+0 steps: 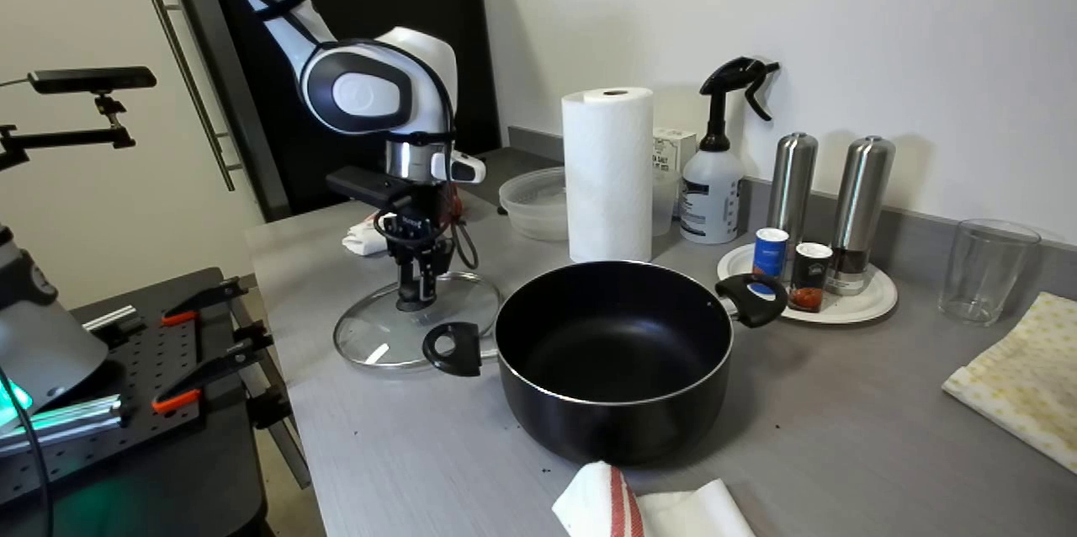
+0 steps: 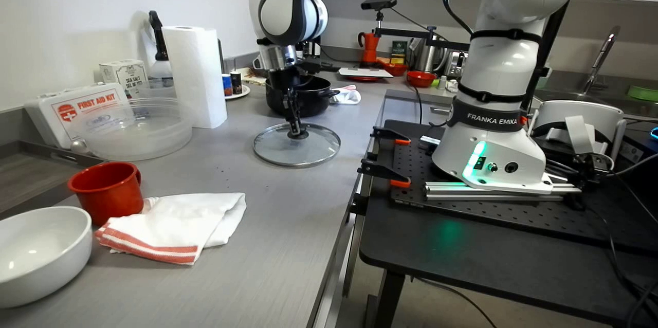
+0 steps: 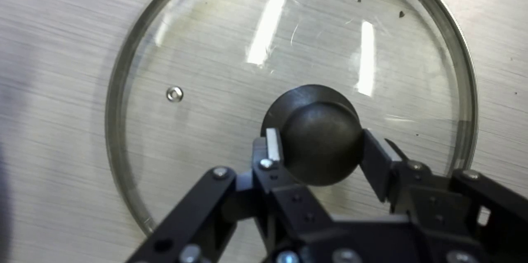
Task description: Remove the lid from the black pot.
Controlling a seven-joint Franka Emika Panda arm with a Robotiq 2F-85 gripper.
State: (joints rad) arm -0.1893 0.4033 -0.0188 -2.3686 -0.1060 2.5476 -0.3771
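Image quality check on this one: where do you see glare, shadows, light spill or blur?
Wrist view: bright streaks glare on the glass lid; a blurry dark patch at the left edge, source unclear. In an exterior view, soft shadows fall on the wall by the tall metal grinders. In an exterior view, a green light on the robot base tints the black table below.

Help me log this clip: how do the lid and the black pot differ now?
The lid is clear glass; the black pot is opaque. The lid has one centre knob, the black pot two side handles. The gripper has its fingers around the lid's knob; the black pot stands untouched. Both are round with black grips.
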